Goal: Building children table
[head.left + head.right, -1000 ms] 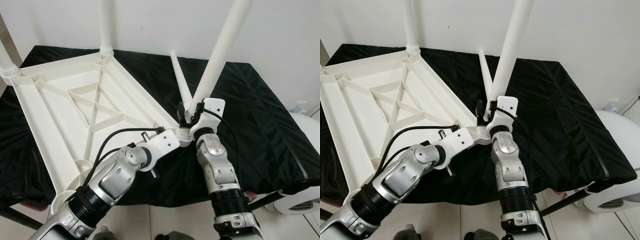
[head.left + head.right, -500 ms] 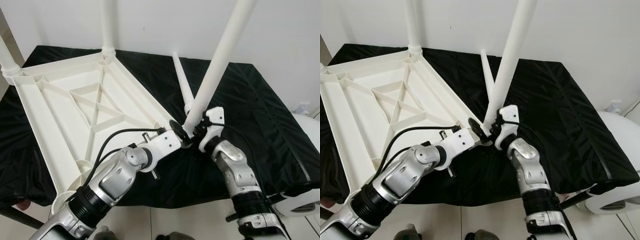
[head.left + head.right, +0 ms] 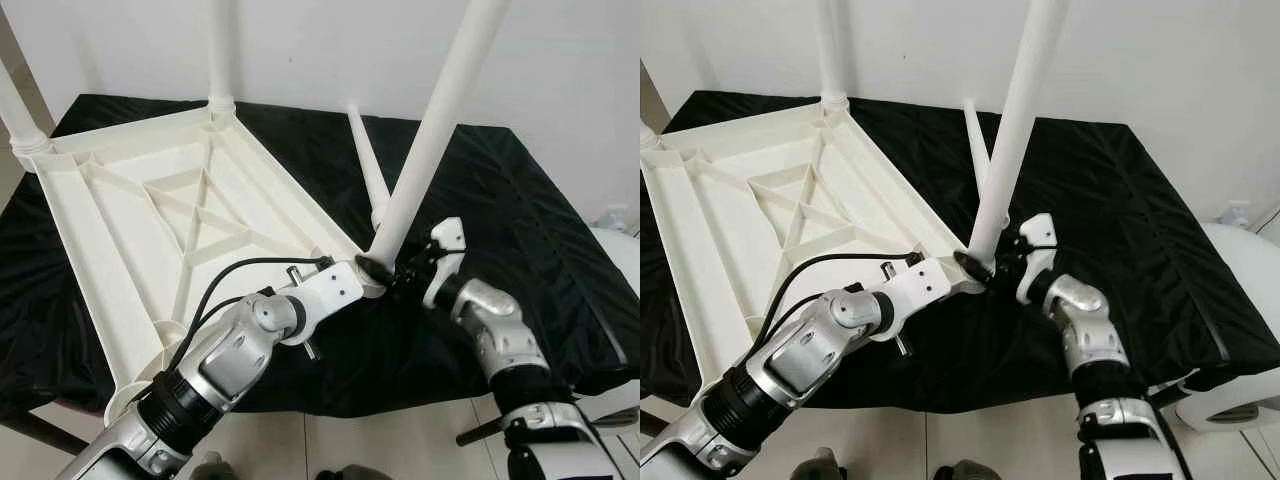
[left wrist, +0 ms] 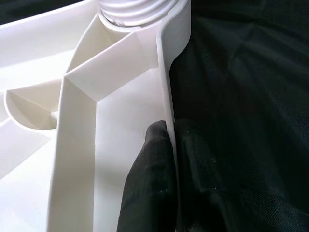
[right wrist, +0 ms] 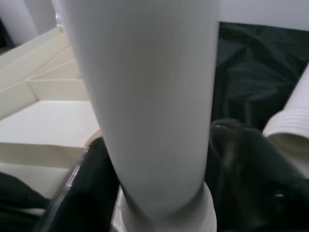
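Observation:
The white plastic table top (image 3: 150, 205) lies upside down on a black cloth. Two white legs (image 3: 220, 50) (image 3: 15, 110) stand in its far corners. A third leg (image 3: 430, 130) rises tilted from the near right corner socket (image 3: 975, 268). My right gripper (image 3: 393, 275) is shut on this leg's base, with a black finger on each side of it (image 5: 159, 159). My left gripper (image 4: 171, 128) is shut on the table top's rim just beside that corner. A loose leg (image 3: 365, 165) lies on the cloth behind.
The black cloth (image 3: 530, 200) covers a table whose front edge runs just under my forearms. A white rounded object (image 3: 1240, 300) stands off the right end. A white wall is close behind. Open cloth lies to the right of the corner.
My right forearm has swung out to the right and dropped lower, its wrist turning around the leg's base. The leg stays in the corner socket. The left gripper keeps its hold on the rim.

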